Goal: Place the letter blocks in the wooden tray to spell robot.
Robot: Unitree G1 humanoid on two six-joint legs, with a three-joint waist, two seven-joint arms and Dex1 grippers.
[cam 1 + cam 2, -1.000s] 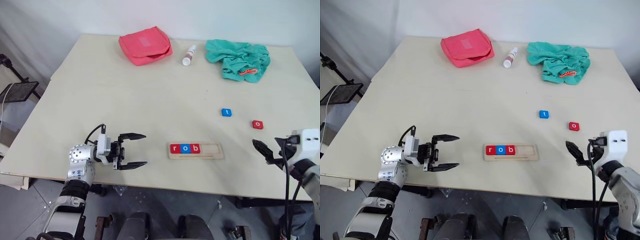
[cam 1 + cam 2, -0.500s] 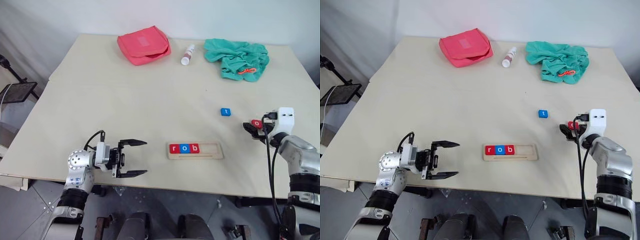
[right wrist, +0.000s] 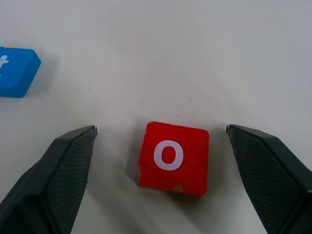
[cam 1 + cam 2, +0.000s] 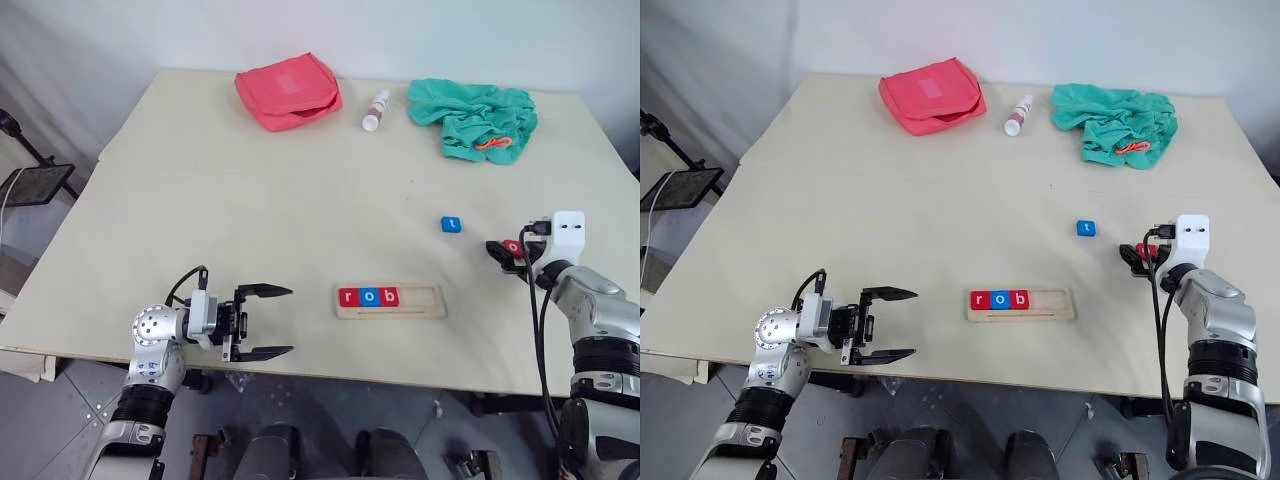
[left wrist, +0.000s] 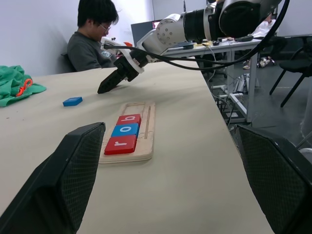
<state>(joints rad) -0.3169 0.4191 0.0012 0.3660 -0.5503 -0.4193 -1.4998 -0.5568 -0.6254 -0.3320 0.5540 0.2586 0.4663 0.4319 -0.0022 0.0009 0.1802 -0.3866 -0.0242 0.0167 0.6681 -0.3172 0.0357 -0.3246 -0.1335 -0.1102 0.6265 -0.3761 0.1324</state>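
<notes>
The letter blocks r, o and b (image 4: 369,296) already fill the left end of the wooden tray (image 4: 420,302). In the head views, the right gripper (image 4: 510,251) has swung from the table's near edge out to the red o block (image 4: 513,245), at 3 o'clock of the blue t block (image 4: 451,224); the left gripper (image 4: 266,322) hangs spread at 9 o'clock of the tray. In the left wrist view its fingers frame the tray, grasping nothing. In the right wrist view, wide fingers (image 3: 63,168) straddle the o without touching it; closing on it looks like the next step.
</notes>
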